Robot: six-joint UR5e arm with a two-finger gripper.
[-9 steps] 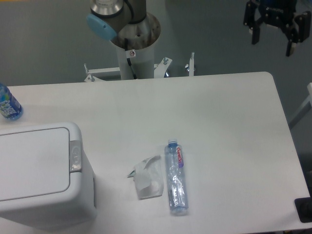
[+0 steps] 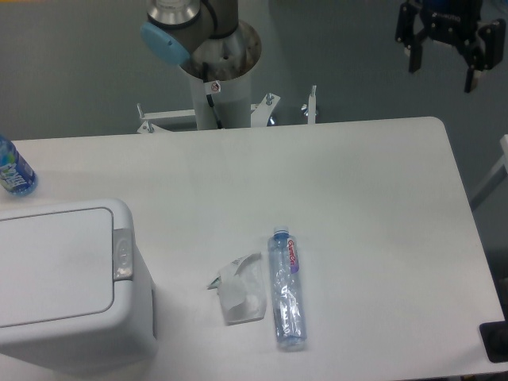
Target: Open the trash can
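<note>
Gripper [image 2: 443, 70] top right, beyond table's far edge, fingers spread apart, holding nothing. Trash can [image 2: 67, 286] at table's [image 2: 373, 206] front-left corner, lid flat, closed, grey latch [image 2: 123, 255] on its right edge. Well apart from gripper. Clear bottle [image 2: 286, 290] and crumpled wrapper [image 2: 241, 289] lie mid-table; blue bottle [image 2: 13, 171] at left edge.

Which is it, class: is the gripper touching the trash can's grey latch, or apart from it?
Apart. The fixed camera shows the gripper at the upper right, beyond the table, with bare tabletop between it and the trash can.
</note>
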